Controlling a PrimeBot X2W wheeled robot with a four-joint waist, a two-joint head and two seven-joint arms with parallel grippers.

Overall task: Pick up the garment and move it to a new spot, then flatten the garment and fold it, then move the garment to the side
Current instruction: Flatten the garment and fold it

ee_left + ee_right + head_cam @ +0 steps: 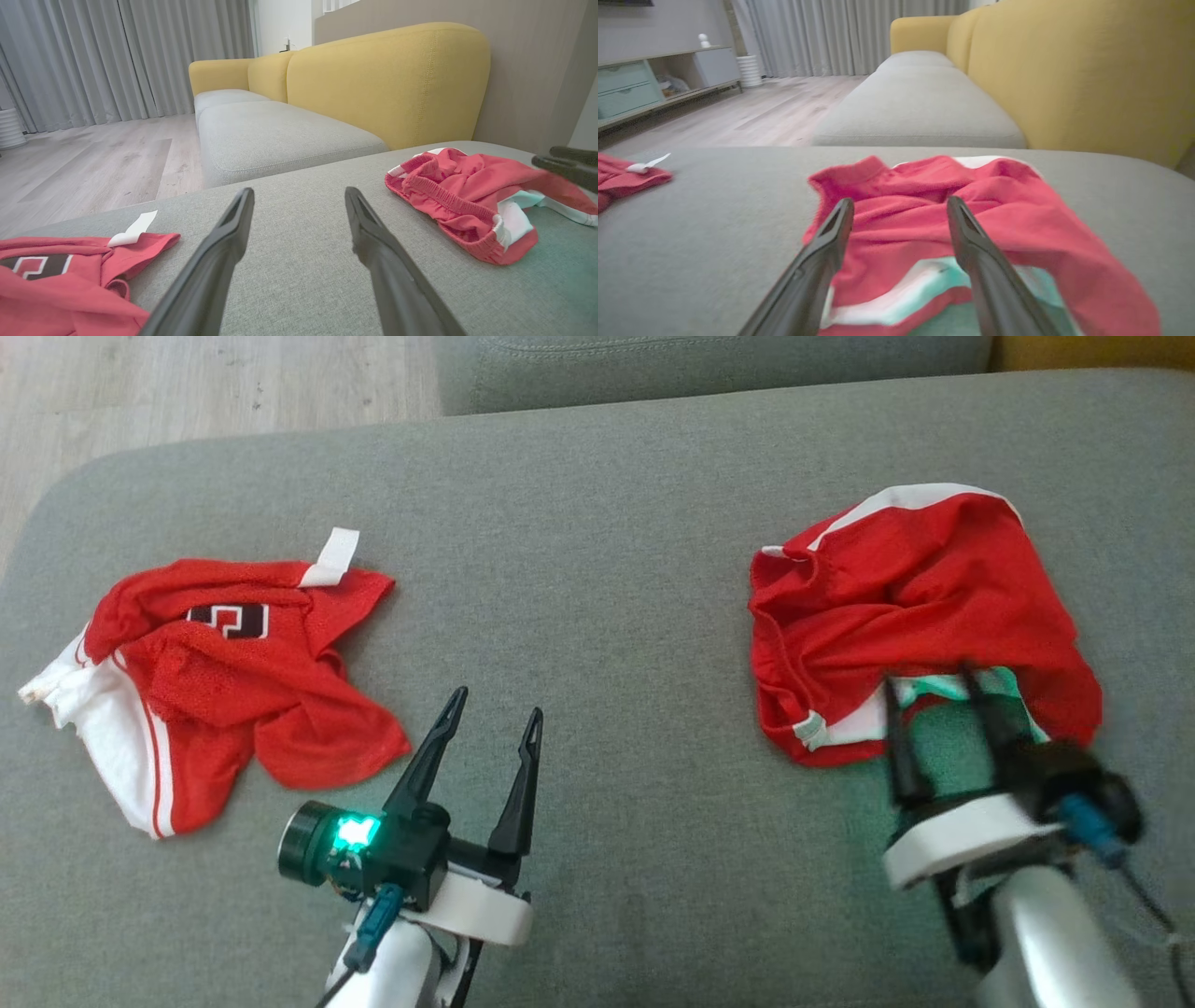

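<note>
Two crumpled red garments with white trim lie on the grey cushion (597, 504). The one at the right (920, 607) (462, 196) (952, 219) is bunched up with its waistband facing left. My right gripper (929, 679) (900, 201) is open, its fingers stretched over this garment's near edge with nothing pinched between them. The garment at the left (224, 672) (56, 280) bears a dark logo and a white tag. My left gripper (495, 702) (299, 192) is open over bare cushion, just right of that garment and apart from it.
A yellow sofa back (392, 79) with further grey seat cushions (920, 107) stands beyond the cushion's far edge. Wooden floor (187, 392) lies past the far left edge. Grey curtains (117, 56) and a low cabinet (644, 84) line the room.
</note>
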